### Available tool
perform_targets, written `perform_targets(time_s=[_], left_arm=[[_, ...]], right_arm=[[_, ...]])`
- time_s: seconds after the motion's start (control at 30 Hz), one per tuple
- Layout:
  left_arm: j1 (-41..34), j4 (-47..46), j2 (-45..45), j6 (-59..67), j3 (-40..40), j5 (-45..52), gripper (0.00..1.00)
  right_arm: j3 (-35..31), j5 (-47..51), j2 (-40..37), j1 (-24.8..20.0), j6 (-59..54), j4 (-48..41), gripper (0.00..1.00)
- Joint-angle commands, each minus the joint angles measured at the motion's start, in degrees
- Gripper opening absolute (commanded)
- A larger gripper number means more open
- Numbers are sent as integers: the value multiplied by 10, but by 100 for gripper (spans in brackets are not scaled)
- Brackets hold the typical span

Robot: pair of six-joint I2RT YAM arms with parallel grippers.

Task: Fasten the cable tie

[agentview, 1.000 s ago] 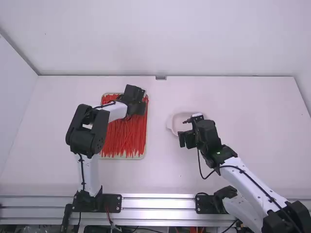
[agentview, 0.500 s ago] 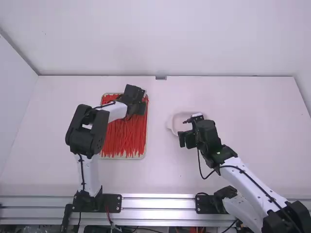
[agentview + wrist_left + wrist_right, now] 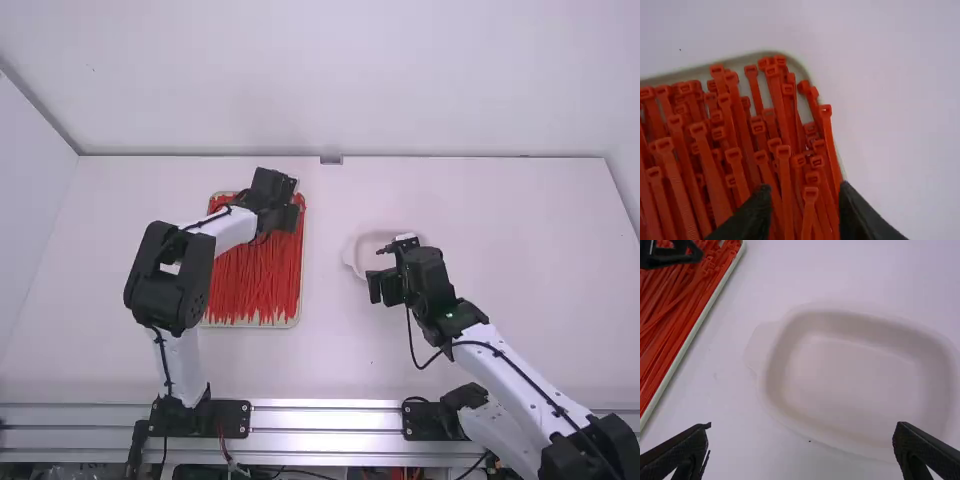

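A flat white rectangular table is bounded by white walls at its far side and at its left. Two things are laid directly on it. A pale, round-cornered rectangular tray, filled with red plastic cable ties, is placed left of the middle. A shallow white rectangular dish with rounded corners and a small lip handle is set near the tray's right side, apart from it, with bare tabletop between.

A white table carries a shallow white dish near its middle, rectangular with rounded corners and a small tab handle at one end. A pale-rimmed rectangular tray lies flat to the left of the dish, near it but not touching.
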Motion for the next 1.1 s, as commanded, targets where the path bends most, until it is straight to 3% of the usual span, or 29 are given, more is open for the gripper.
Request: perform_targets(time_s=[0.0,0.73,1.07], left_arm=[[-2,-6,-14,1,7,7,28],[-10,2,5,1,6,6,30],[-10,68,5,-1,-44,6,33]], right_arm=[[18,1,-3,-1,0,1,98],[18,1,-3,-1,0,1,98],[18,1,-4,-1,0,-1,98]])
